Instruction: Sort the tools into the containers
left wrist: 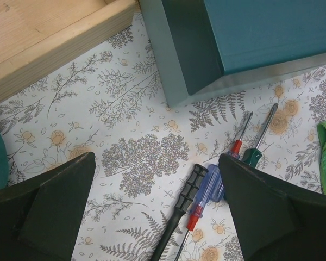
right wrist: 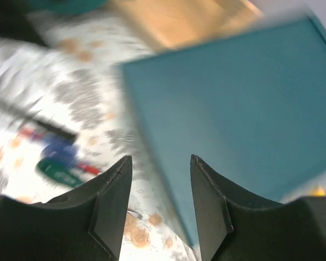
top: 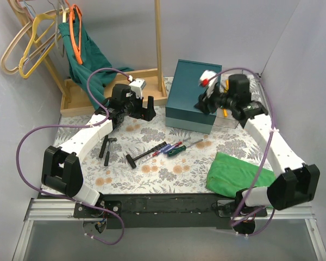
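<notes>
Two arms: left arm (top: pixel 84 136) and right arm (top: pixel 271 142) rise from the 6 o'clock edge of the floral surface (top: pixel 152 175).
Green cloth (top: pixel 233 173): crumpled at 5 o'clock, just beside the right arm.
Black tools (top: pixel 105 147): two lie side by side at 8 o'clock of centre, near the left arm.
T-handled tool (top: pixel 131 159): black, lying flat near centre, just at 9 o'clock of the screwdrivers.
Screwdrivers (top: pixel 171 148): blue, red and green handles bunched at centre, loose on the surface, in no container.
Left jaws: spread wide with nothing between them, above bare surface at 11 o'clock of the screwdrivers.
Right jaws: a little apart and empty, over the 3 o'clock side of the teal box; the wrist view is blurred.
Teal box (top: pixel 191 98): closed top, at 1 o'clock of centre.
Clear container (top: pixel 228 121): touching the teal box's 3 o'clock side.
Wooden tray (top: pixel 79 98): at 11 o'clock, with a green garment (top: pixel 86 51) draped into it.
Hangers (top: pixel 28 43): hung at the far 10 o'clock corner.
</notes>
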